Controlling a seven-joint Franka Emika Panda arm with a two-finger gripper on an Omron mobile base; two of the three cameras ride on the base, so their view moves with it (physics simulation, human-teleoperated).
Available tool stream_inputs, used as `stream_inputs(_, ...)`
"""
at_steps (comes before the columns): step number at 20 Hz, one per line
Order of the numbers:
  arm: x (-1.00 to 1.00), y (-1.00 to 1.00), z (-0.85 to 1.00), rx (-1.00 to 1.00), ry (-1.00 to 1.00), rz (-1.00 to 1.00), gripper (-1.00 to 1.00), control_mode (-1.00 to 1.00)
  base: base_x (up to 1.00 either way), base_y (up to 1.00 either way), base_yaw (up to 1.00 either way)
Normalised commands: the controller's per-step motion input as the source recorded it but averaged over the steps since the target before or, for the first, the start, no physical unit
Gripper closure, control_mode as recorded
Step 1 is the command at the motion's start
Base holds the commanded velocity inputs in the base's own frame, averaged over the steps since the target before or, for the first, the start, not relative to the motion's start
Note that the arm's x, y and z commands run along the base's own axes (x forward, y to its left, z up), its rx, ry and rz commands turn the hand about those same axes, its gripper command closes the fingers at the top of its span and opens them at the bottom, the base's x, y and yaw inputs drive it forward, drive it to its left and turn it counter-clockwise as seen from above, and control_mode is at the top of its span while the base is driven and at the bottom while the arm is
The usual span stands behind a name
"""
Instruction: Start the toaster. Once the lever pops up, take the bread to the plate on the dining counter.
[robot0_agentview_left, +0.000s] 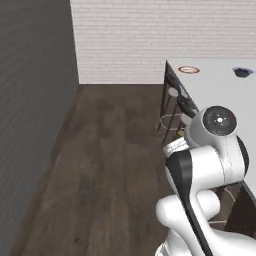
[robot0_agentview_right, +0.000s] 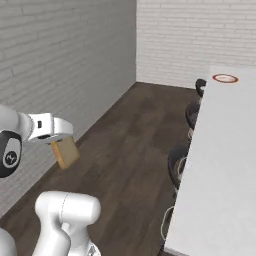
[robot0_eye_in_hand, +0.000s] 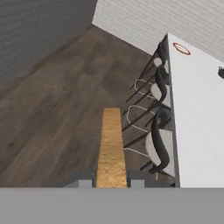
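Note:
My gripper (robot0_eye_in_hand: 110, 180) is shut on the bread (robot0_eye_in_hand: 110, 144), a tan slice seen edge-on between the two fingertips. From the right base view the bread (robot0_agentview_right: 65, 152) hangs below the hand, out over the wooden floor to the left of the dining counter (robot0_agentview_right: 225, 150). The red-rimmed plate (robot0_agentview_right: 225, 78) lies at the far corner of the white top, well ahead of the gripper. It also lies far off on the counter (robot0_eye_in_hand: 197, 109) as the plate (robot0_eye_in_hand: 181, 48) in the hand view, and as the plate (robot0_agentview_left: 189, 70) from the left base. The toaster is out of view.
Several dark stools (robot0_eye_in_hand: 157, 144) line the counter's near side, between the gripper and the top. A dark bowl (robot0_agentview_left: 242, 72) sits on the counter right of the plate. Brick walls (robot0_agentview_right: 65, 60) close the room to the left and at the far end; open wood floor (robot0_agentview_left: 110, 150) lies ahead.

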Motion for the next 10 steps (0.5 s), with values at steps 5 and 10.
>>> stream_inputs(5,0.0,0.0,0.0,0.0,0.0,0.0,1.0,1.0,1.0,0.57,-0.43)
stream_inputs(10,0.0,0.0,0.0,0.0,0.0,0.0,1.0,1.0,1.0,0.47,-0.45)
